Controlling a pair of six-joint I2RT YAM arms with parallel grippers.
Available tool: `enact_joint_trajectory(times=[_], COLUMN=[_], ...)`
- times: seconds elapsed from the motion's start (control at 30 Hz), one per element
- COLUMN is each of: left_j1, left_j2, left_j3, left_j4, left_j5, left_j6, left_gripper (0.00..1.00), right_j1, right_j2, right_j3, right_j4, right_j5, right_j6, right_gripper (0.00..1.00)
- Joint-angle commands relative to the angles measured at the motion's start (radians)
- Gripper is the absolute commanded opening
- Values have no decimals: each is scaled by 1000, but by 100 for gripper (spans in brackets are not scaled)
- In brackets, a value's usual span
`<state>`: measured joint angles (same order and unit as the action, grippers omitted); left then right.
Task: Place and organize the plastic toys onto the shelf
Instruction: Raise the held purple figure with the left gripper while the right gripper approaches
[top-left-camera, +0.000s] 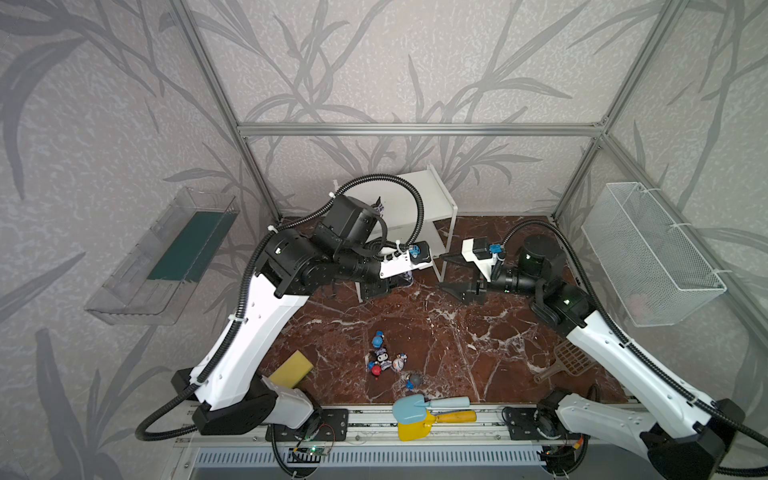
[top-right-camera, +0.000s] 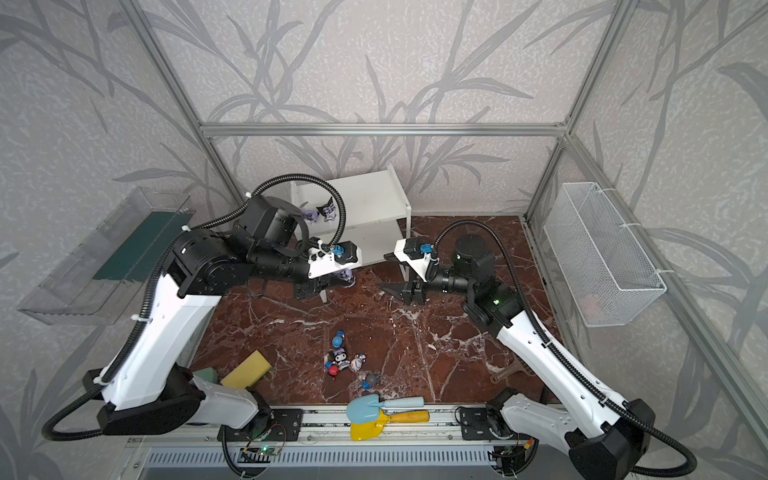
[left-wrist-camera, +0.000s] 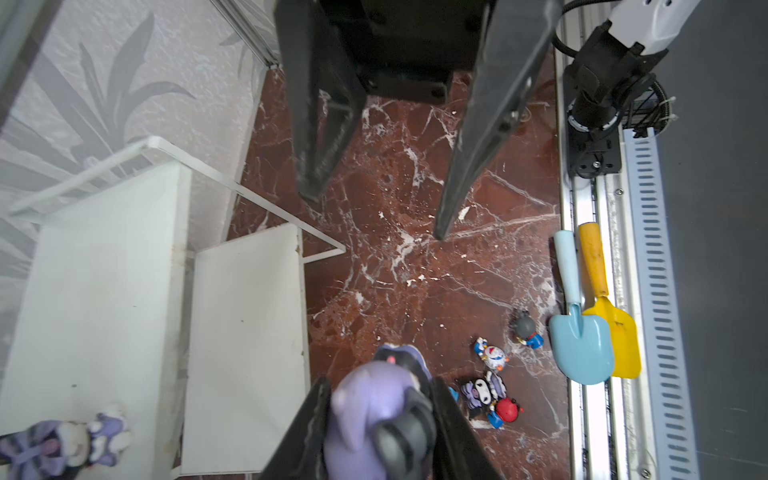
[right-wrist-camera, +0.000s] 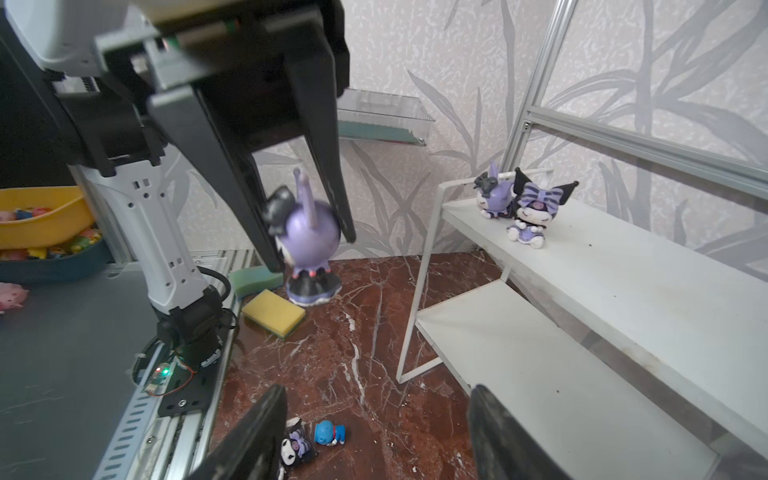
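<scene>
While the shelf (right-wrist-camera: 615, 266) stands just beside, two purple figurines (right-wrist-camera: 528, 212) on its top board and a yellow sponge (right-wrist-camera: 274, 311) near, the left claw (left-wrist-camera: 376, 440) grips a purple toy (right-wrist-camera: 303, 228) by the head. It is upright, with a black skirt and one pointed ear. Facing it, the right claw (left-wrist-camera: 374, 214) gapes, empty.

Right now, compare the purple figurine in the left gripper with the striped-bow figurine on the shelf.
The gripped figurine is clamped between the left gripper's fingers, off the shelf; the striped-bow figurine sits free on its top board. The gripped figurine has a purple head with a tall ear and a dark skirt; the striped-bow figurine has black ears and a pale dress. Both are upright purple cartoon toys.
</scene>
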<state>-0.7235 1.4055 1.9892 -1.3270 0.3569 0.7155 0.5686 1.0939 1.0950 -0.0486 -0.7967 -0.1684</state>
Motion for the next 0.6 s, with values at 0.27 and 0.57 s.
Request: enact_joint_trajectory(times=[0.27, 0.57], left_j1=[-38, -67], left_j2=[-120, -168], left_j3=[-187, -256], left_j4=[78, 104], left_j5=[77, 80], left_j6=[-66, -78], left_gripper=[23, 23], right_j1=[49, 149], right_j2=[50, 123], right_j3=[50, 86], right_j4=[130, 186], right_j5=[-184, -179], right_j6=[198, 228], right_gripper=[51, 41])
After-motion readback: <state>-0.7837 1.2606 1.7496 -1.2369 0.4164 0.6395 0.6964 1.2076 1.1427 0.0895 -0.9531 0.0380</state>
